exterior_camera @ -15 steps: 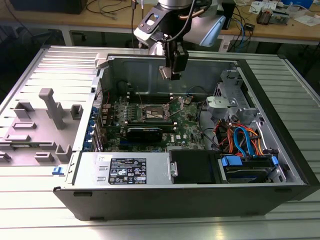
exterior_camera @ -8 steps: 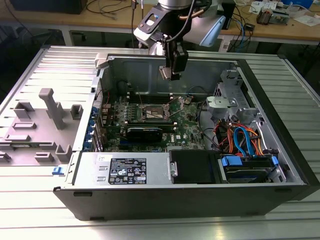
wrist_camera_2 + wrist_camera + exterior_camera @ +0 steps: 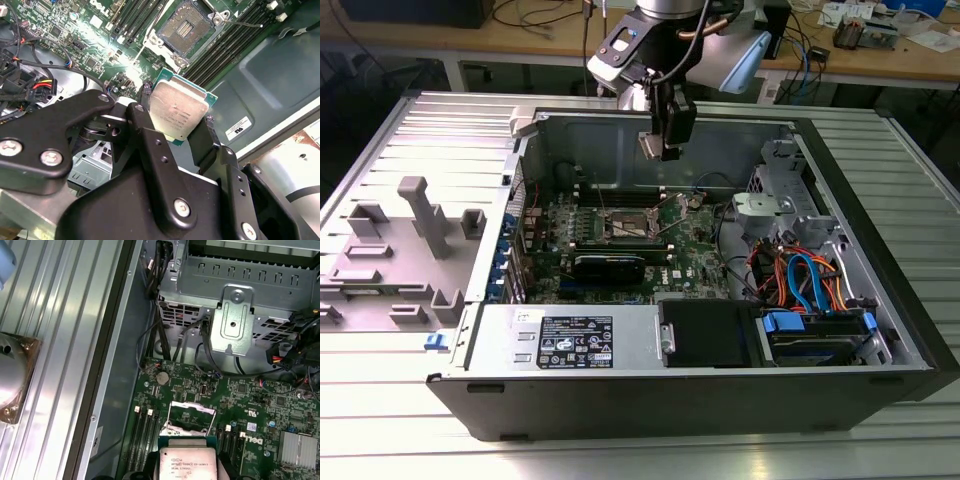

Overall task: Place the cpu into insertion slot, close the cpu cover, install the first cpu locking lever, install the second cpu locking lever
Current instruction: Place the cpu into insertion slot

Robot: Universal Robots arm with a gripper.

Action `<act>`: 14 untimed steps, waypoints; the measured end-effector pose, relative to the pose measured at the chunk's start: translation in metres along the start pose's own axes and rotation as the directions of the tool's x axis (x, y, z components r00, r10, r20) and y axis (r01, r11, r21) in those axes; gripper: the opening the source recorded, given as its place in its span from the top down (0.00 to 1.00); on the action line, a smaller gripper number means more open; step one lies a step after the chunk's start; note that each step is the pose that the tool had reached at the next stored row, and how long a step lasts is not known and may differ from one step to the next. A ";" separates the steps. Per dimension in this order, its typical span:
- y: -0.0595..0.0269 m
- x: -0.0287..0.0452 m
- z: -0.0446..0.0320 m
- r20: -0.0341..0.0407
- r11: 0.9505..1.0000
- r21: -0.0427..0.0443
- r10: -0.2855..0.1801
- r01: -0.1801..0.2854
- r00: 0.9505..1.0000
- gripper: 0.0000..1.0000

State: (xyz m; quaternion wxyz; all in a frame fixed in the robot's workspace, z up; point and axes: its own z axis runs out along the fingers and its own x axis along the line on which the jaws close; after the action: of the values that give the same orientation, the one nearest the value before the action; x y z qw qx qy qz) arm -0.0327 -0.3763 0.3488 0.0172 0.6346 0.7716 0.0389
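Observation:
My gripper [image 3: 658, 148] hangs above the open computer case, shut on the cpu [image 3: 647, 146]. In the second wrist view the cpu [image 3: 177, 112], its shiny silver top showing, is pinched by its edges between the two black fingers [image 3: 145, 127]. It is held in the air, apart from the board. The insertion slot [image 3: 187, 27] lies open on the green motherboard, below the cpu in the exterior view [image 3: 625, 227]. The cpu cover [image 3: 189, 416] is swung up from the slot. A thin locking lever [image 3: 245, 22] sticks out beside the slot, unlatched.
Black memory slots [image 3: 227, 47] flank the slot. A metal drive cage [image 3: 775, 205] and a bundle of cables [image 3: 800, 280] fill the case at the exterior view's right. The power supply [image 3: 570, 340] sits at the front. Grey fixtures [image 3: 415, 230] stand on the table at the left.

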 end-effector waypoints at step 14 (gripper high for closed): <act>-0.0012 -0.0032 0.0081 0.014 0.986 -0.003 0.169 -0.169 0.986 0.45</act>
State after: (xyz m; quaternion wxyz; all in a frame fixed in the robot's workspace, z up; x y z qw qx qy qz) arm -0.0326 -0.3794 0.3405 0.0200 0.6979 0.7150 0.0362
